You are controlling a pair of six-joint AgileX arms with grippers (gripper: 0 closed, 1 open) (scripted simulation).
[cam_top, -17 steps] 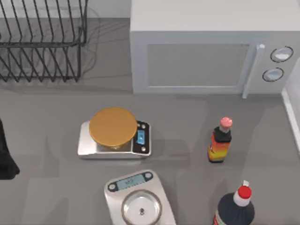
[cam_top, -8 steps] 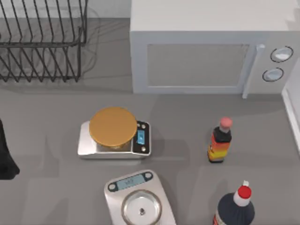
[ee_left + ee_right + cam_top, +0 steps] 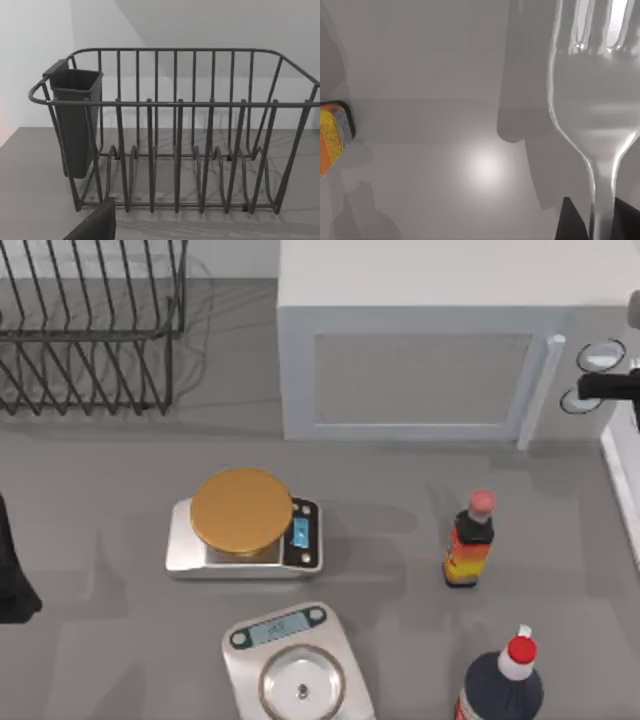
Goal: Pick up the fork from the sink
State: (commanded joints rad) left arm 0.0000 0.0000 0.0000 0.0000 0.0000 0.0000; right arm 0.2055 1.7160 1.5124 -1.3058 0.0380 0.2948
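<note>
The fork [image 3: 592, 100] is shiny silver metal and looms close in the right wrist view, tines away from the camera, above the grey counter. Its thin handle runs down between the two dark fingers of my right gripper [image 3: 594, 222], which is shut on it. In the top view a dark part of my right arm [image 3: 610, 388] reaches in from the right edge, over the microwave's dials. My left arm [image 3: 12, 570] is parked at the left edge, facing the dish rack [image 3: 175, 135].
A white microwave [image 3: 430, 350] stands at the back, with a wire dish rack [image 3: 90, 340] at the back left. Two kitchen scales [image 3: 243, 510] [image 3: 295, 670] sit mid-table. Right of them stand an orange sauce bottle [image 3: 470, 540] and a dark red-capped bottle [image 3: 500, 685]. A white rim [image 3: 622, 480] runs along the right edge.
My right arm has come into the top view at the right edge, and its shadow now falls on the counter by the orange bottle. Nothing else has moved.
</note>
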